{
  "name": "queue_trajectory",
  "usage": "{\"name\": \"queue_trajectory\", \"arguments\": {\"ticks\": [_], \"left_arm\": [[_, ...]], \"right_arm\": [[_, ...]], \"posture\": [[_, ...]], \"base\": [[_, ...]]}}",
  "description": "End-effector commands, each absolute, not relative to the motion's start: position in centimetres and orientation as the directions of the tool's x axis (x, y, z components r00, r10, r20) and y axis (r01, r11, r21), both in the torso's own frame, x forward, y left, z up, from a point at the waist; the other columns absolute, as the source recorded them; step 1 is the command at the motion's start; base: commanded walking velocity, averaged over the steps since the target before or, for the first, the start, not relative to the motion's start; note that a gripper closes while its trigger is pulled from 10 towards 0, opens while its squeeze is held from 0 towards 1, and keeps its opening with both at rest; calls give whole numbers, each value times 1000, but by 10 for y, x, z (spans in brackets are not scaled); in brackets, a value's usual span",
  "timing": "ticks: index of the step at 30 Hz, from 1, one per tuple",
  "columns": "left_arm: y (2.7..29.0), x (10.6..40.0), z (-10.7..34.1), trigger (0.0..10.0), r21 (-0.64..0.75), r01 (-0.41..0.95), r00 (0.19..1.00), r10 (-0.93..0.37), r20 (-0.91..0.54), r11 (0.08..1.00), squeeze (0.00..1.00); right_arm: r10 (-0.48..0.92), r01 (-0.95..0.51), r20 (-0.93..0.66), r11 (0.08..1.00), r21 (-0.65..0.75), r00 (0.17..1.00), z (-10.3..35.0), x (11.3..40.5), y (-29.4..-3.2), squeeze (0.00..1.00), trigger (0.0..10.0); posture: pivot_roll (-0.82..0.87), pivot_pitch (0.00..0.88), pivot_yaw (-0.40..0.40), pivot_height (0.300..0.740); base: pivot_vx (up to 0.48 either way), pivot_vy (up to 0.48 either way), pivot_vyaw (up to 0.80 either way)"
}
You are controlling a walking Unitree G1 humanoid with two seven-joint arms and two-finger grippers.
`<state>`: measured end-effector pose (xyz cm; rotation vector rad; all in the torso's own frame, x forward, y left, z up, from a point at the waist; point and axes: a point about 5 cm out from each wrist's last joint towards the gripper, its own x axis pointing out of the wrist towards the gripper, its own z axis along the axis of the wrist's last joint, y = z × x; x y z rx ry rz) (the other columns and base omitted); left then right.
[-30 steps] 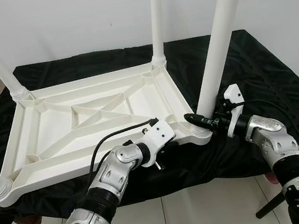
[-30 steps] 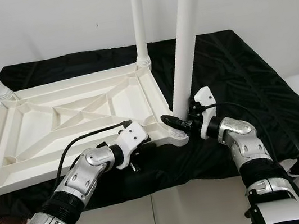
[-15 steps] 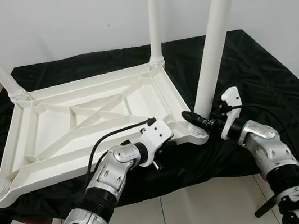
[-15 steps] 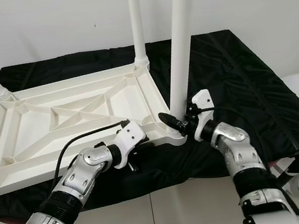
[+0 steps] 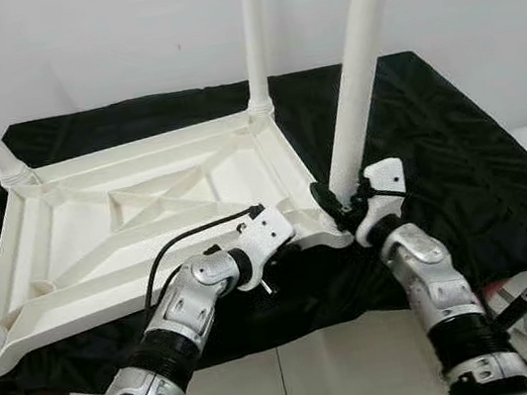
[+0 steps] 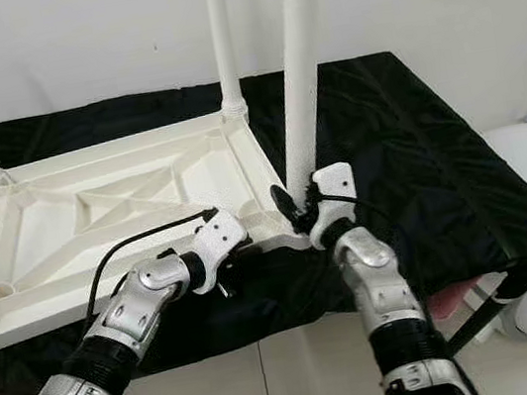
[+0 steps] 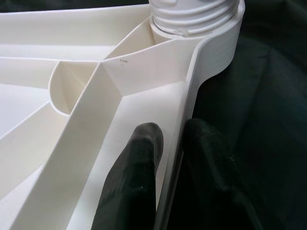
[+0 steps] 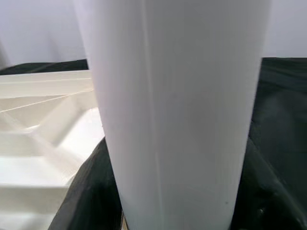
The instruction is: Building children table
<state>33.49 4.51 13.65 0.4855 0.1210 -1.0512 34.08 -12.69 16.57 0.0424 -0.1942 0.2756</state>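
Both tools — on table

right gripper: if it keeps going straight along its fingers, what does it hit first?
The near-right table leg. The right gripper sits at that leg's base with the white post directly ahead in the right wrist view, apparently already in contact. Beyond it lies the upturned tabletop.

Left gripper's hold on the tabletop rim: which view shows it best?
The left wrist view: the left gripper has one black finger inside the tabletop rim and the other outside, pinching it. The eye views show the gripper at the near edge beside the corner leg, with its fingers mostly hidden.
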Motion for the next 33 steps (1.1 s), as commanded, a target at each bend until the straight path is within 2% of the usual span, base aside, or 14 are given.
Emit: {"name": "queue_trajectory", "arguments": {"ticks": [1,2,5,12,13,14,15,16,17,19,20,23,24,33], "left_arm": [[31,325,128,10000,305,901,408,-840,-359,308,0],[30,324,128,10000,305,902,406,-840,-359,306,0],[30,324,128,10000,306,903,404,-841,-360,303,0],[30,324,128,10000,306,903,404,-841,-361,302,0],[30,324,128,10000,305,903,404,-841,-360,303,0],[30,324,128,10000,305,903,404,-841,-360,303,0],[30,324,128,10000,303,903,404,-841,-360,304,0],[30,324,128,10000,303,903,404,-841,-360,304,0],[30,324,128,10000,303,903,404,-841,-360,304,0],[30,324,128,10000,302,903,404,-841,-360,305,0],[30,324,128,10000,301,903,404,-840,-361,305,0],[30,324,128,10000,301,903,404,-840,-361,305,0],[30,324,127,10000,301,903,404,-840,-361,305,0],[31,323,126,10000,301,903,405,-839,-363,306,0]], "right_arm": [[219,-230,173,972,48,960,164,343,-124,0,0],[147,-151,140,988,20,979,160,344,-117,0,0],[77,-78,119,997,4,990,159,345,-109,0,0],[19,-18,108,1000,-13,994,159,345,-103,0,0],[-1,0,99,1000,18,995,160,345,-93,0,1255],[-1,0,99,1000,18,995,160,345,-93,0,1255],[-20,19,102,1000,8,995,162,344,-89,0,5333],[-20,19,102,1000,8,995,162,344,-89,0,5333],[-24,23,96,1000,16,995,161,344,-86,0,10000],[-30,29,96,1000,13,995,161,343,-87,0,10000],[-34,34,95,999,9,995,160,343,-90,365,10000],[-36,35,93,999,10,995,159,343,-93,365,10000],[-38,37,95,999,10,995,159,343,-95,1000,10000],[-1,1,135,1000,5,991,164,344,-115,1000,10000]], "posture": [[-108,78,47,740],[-109,77,50,740],[-107,76,50,740],[-106,75,50,740],[-102,74,48,740],[-102,74,48,740],[-102,74,48,740],[-102,74,48,740],[-102,76,47,740],[-102,76,47,740],[-102,76,47,740],[-102,75,47,740],[-103,75,48,740],[-106,70,44,740]], "base": [[0,0,0],[0,0,0],[0,0,0],[0,0,0],[0,0,0],[0,0,0],[0,0,0],[0,0,0],[0,0,0],[0,0,0],[0,0,0],[0,0,0],[0,0,0],[0,0,0]]}}
